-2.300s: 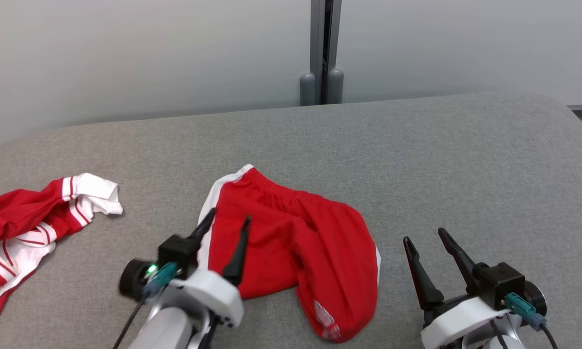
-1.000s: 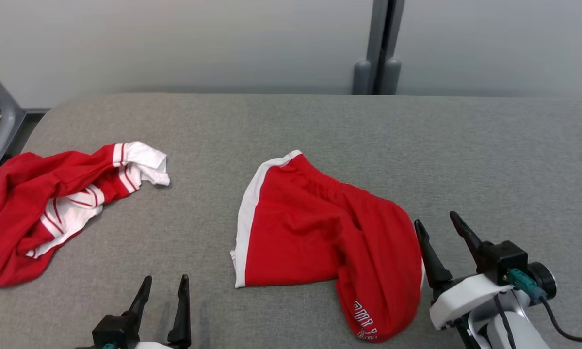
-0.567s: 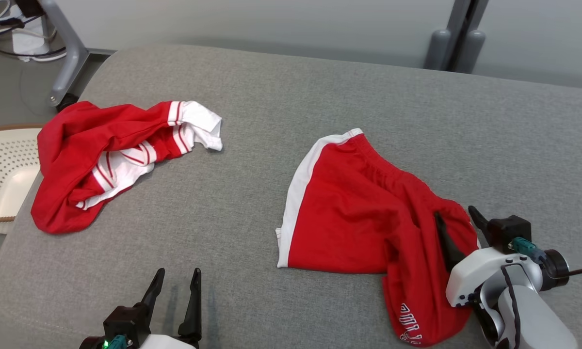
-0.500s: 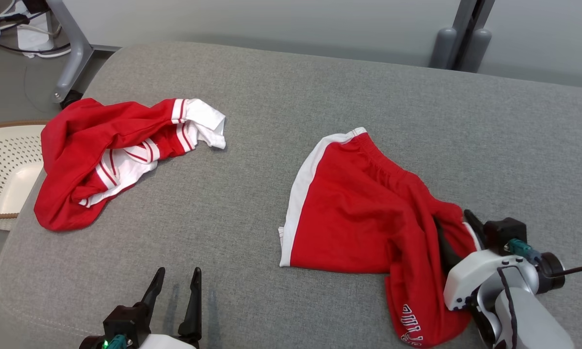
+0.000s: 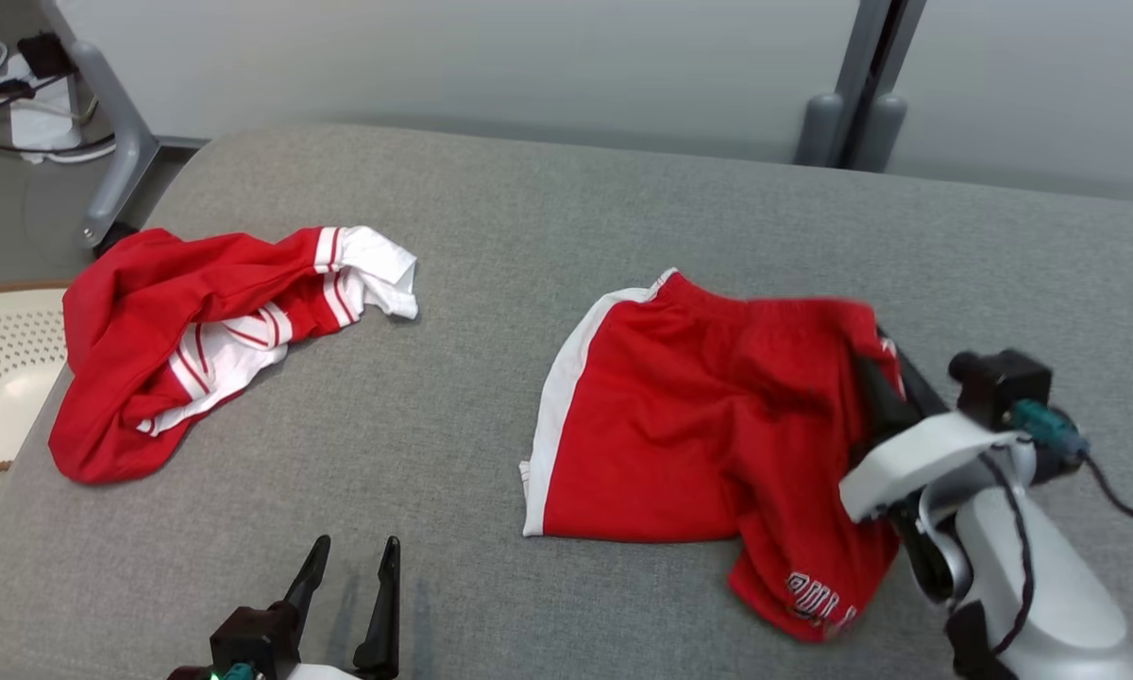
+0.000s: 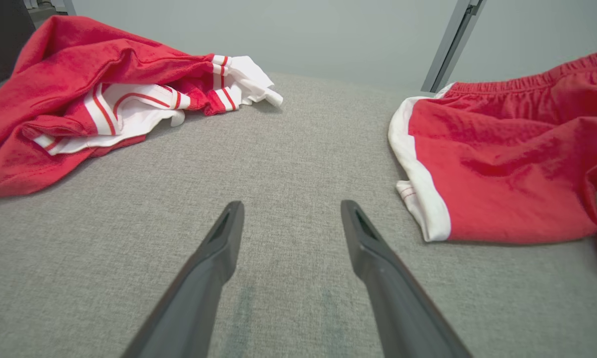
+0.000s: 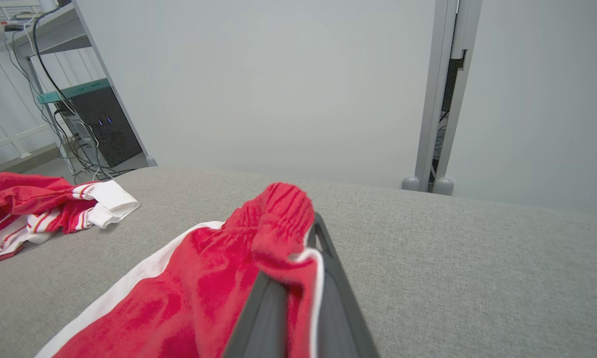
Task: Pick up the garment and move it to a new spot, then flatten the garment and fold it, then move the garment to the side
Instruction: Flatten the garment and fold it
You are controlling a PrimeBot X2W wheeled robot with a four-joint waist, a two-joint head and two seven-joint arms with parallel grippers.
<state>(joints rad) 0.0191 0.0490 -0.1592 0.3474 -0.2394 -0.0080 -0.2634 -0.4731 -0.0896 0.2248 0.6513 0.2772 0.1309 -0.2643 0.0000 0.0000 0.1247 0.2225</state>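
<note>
The red shorts (image 5: 699, 425) lie right of centre in the head view on a grey fabric surface (image 5: 491, 236). A broad white stripe runs down their left edge, a gathered elastic waistband runs along the top, and white lettering shows on the leg hem at the lower right. Most of the cloth rests flat with soft creases, but the right end of the waistband is raised and bunched. There the right gripper (image 5: 883, 364) has its two dark fingers pressed together on the fabric. In the right wrist view, a ribbed red fold with white trim is pinched between them. The left gripper (image 5: 357, 548) sits at the bottom left of the head view with its fingers spread apart and nothing between them. It is just above the grey surface and well apart from the shorts. A crumpled red and white jersey (image 5: 189, 331) lies at the left. A pale perforated basket (image 5: 0, 378) shows at the left edge, beyond the surface's rim.
</note>
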